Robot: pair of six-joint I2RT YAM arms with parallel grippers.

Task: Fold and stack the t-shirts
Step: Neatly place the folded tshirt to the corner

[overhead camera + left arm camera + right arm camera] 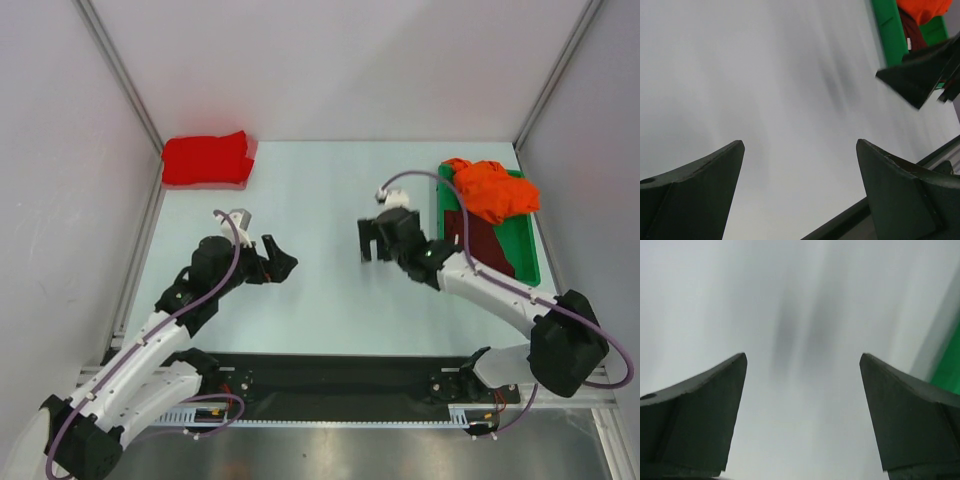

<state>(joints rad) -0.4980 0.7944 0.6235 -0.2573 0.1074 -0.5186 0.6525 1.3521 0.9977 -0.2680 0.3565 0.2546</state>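
Cloth this soft and light will sag, slide and bunch rather than keep a shape, so each t-shirt is best taken by a pinch at a hem, shoulder or raised fold, not pushed from the side. The red t-shirt (205, 160) lies folded at the far left corner of the table (330, 310). The orange t-shirt (492, 188) sits crumpled at the far end of the green bin (528, 258) by the table's right edge, with the dark maroon t-shirt (468, 232) under it along the bin's floor. The orange heap's high wrinkles look the easiest hold. The left gripper (283, 262) and right gripper (372, 245) both stand spread wide with nothing between their fingers, over bare table near its middle, the right one nearer the bin, neither touching any cloth.
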